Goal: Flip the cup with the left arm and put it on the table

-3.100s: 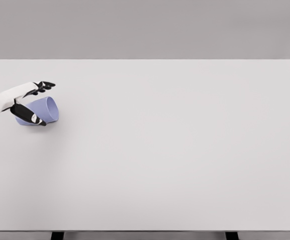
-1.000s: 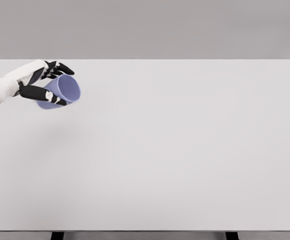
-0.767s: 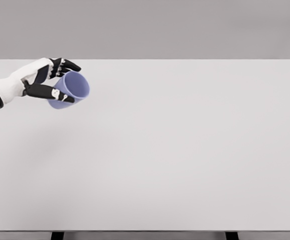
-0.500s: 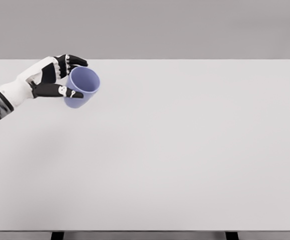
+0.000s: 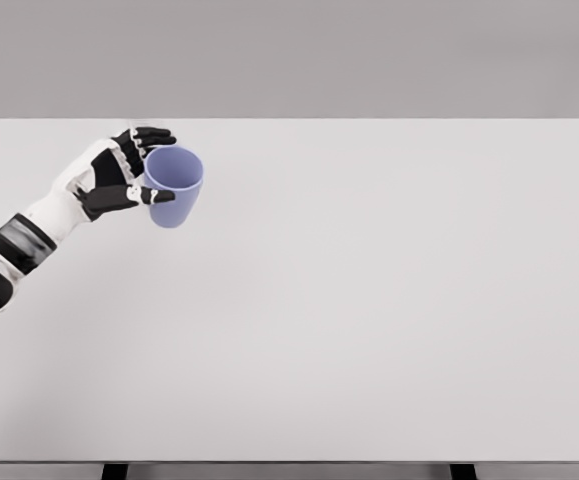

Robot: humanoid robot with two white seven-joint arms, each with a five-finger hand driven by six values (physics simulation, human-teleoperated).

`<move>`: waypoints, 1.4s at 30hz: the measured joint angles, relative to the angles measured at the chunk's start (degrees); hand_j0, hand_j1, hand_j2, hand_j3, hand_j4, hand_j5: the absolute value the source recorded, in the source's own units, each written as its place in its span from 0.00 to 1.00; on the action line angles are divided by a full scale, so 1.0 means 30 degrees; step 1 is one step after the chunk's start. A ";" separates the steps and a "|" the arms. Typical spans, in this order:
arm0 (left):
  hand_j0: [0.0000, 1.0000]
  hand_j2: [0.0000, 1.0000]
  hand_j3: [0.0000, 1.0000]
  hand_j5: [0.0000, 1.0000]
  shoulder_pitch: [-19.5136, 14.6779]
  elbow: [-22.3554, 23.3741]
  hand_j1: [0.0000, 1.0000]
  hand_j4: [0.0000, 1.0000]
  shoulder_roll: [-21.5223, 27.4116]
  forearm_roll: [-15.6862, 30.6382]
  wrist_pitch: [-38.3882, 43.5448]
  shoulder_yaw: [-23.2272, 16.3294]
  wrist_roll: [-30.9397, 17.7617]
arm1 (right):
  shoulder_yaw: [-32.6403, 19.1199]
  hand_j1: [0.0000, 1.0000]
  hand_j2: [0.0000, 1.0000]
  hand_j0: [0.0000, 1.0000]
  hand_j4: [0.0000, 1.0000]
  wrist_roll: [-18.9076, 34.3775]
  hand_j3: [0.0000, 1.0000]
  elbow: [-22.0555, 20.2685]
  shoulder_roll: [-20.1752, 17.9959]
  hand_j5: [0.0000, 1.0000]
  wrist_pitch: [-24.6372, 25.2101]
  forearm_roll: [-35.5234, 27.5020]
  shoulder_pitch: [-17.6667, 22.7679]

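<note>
A lavender-blue cup (image 5: 174,186) is held above the far left part of the white table (image 5: 349,300), nearly upright with its open mouth facing up and a little toward me. My left hand (image 5: 141,165) is shut on it from its left side, black fingers over the far rim and the thumb across the near wall. The white left arm runs down to the picture's left edge. I cannot tell whether the cup's base touches the table. The right arm is out of view.
The table's far edge runs just behind the hand, against a plain grey wall. Two dark table legs (image 5: 115,471) show under the near edge.
The left hand lifted the cup from lying on its side at the far left, carried it rightward and turned it from mouth-sideways to mouth-up. More of the forearm has come into view.
</note>
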 measured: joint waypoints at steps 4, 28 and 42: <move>0.69 0.69 0.69 0.69 0.0030 0.0298 0.69 0.69 -0.0438 0.0038 -0.0019 0.0038 -0.0006 | 0.0000 1.00 1.00 1.00 1.00 0.0000 1.00 0.0000 0.0000 1.00 -0.0003 0.0000 0.0000; 0.67 0.67 0.67 0.67 0.0293 0.2715 0.67 0.67 -0.2049 0.0646 -0.1940 -0.0127 0.0305 | 0.0000 1.00 1.00 1.00 1.00 0.0000 1.00 0.0000 0.0000 1.00 0.0003 0.0000 0.0000; 1.00 1.00 1.00 1.00 0.0410 0.2777 1.00 1.00 -0.1992 0.0504 -0.1954 -0.0230 0.0472 | 0.0000 1.00 1.00 1.00 1.00 0.0000 1.00 0.0000 0.0000 1.00 -0.0002 0.0000 0.0000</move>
